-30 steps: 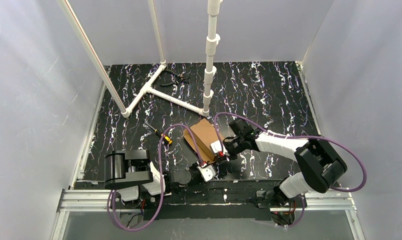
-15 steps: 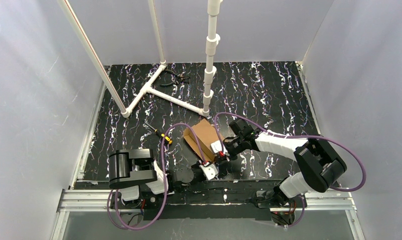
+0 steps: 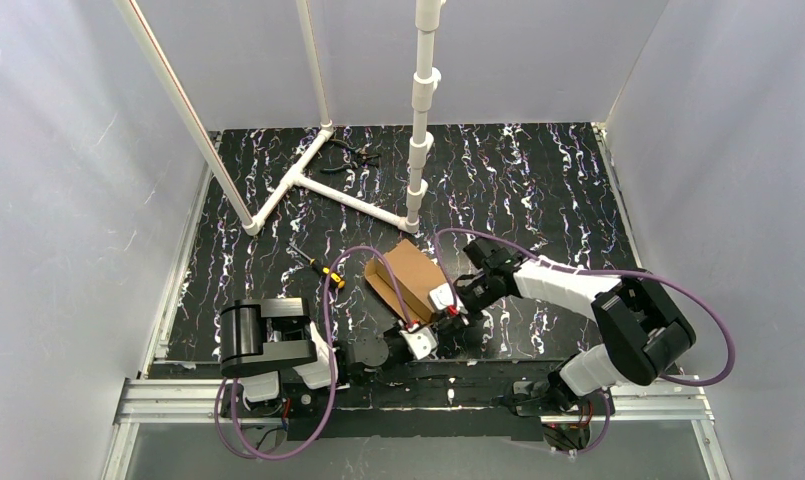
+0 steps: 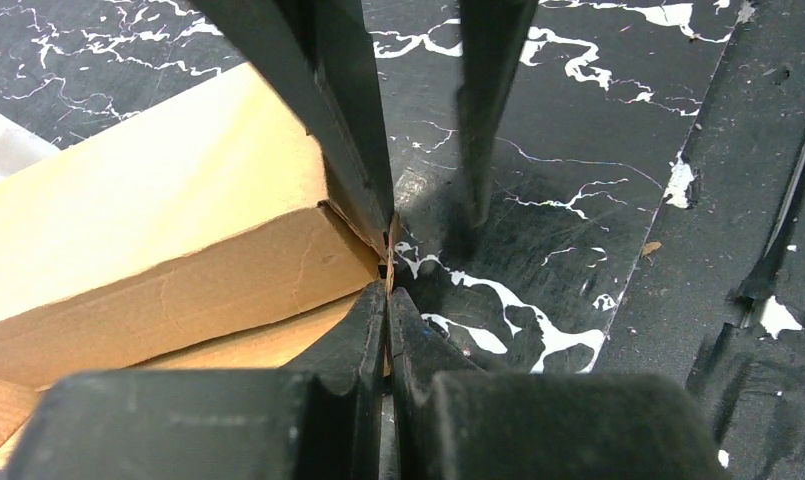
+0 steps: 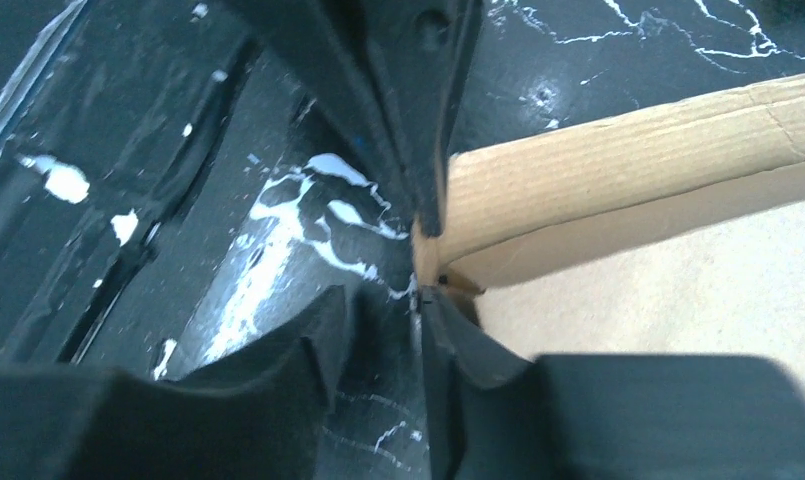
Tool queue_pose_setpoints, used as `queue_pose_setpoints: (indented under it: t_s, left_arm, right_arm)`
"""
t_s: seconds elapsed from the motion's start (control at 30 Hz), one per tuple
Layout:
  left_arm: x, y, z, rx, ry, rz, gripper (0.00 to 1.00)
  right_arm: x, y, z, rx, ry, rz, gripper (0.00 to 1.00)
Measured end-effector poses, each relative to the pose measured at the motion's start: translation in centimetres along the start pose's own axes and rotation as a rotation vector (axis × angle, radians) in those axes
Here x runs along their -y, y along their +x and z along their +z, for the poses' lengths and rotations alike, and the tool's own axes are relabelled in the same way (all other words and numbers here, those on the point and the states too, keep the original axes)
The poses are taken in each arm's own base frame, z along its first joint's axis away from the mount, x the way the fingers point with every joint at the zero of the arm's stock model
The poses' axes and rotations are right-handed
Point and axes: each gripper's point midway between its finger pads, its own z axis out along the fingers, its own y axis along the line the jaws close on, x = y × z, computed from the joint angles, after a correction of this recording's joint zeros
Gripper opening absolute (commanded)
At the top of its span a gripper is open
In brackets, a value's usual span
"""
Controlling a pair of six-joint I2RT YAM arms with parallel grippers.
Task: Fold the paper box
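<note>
Left wrist: we see the left end effector (image 4: 388, 265) clamped on the box (image 4: 168, 225) corner, the right end effector (image 5: 418, 275) parted alongside; we expect a wall fold next.

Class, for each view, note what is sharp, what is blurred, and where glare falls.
Top external: even light, everything sharp, the paper box clear against the black table. Left wrist: box and table sharp, the left gripper dark, blurring toward the lens, glare on the table beside it. Right wrist: softer throughout, the right gripper a black blur, the box brightly lit.
</note>
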Motion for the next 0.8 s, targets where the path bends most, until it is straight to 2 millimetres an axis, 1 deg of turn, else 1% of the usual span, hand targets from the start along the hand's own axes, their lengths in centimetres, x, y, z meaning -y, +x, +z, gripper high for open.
queue_pose_setpoints:
  t_s: [0.1, 0.17, 0.23, 0.33, 0.4, 0.47, 0.5, 0.6, 0.67, 0.73, 0.8]
  left_arm:
    - [-0.2, 0.1, 0.0, -0.002, -0.010, -0.007, 0.00]
    - [-0.3, 0.2, -0.1, -0.005, -0.017, -0.009, 0.00]
    - [-0.4, 0.3, -0.3, -0.009, -0.021, -0.010, 0.00]
    - [-0.5, 0.5, -0.4, -0.012, -0.028, -0.014, 0.00]
    - [-0.6, 0.6, -0.6, -0.014, -0.031, -0.016, 0.00]
    - [-0.7, 0.8, -0.9, -0.017, -0.033, -0.017, 0.00]
    - [-0.8, 0.8, -1.0, -0.018, -0.034, -0.017, 0.00]
    - [-0.8, 0.9, -1.1, -0.019, -0.034, -0.017, 0.00]
    - [-0.8, 0.9, -1.1, -0.018, -0.034, -0.017, 0.00]
    - [-0.8, 0.9, -1.1, -0.018, -0.034, -0.017, 0.00]
    - [-0.9, 0.9, -1.2, -0.018, -0.034, -0.017, 0.00]
  right_arm:
    - [-0.7, 0.2, -1.1, -0.002, -0.020, -0.014, 0.52]
    - [-1.6, 0.2, -2.0, -0.005, -0.039, -0.024, 0.54]
    - [-2.2, 0.0, -2.8, -0.008, -0.056, -0.027, 0.55]
    - [-2.1, -0.6, -3.9, -0.014, -0.056, -0.023, 0.60]
    - [-1.2, -1.0, -4.7, -0.023, -0.027, -0.017, 0.68]
    - [0.2, -1.3, -5.6, -0.042, 0.028, -0.018, 0.71]
    - [1.2, -1.4, -6.0, -0.053, 0.065, -0.020, 0.72]
    - [3.1, -1.3, -6.3, -0.070, 0.128, -0.027, 0.69]
    - [4.3, -1.0, -6.1, -0.081, 0.144, -0.035, 0.67]
    - [5.2, -0.6, -5.4, -0.095, 0.141, -0.050, 0.65]
    - [5.5, -0.2, -4.4, -0.111, 0.127, -0.067, 0.63]
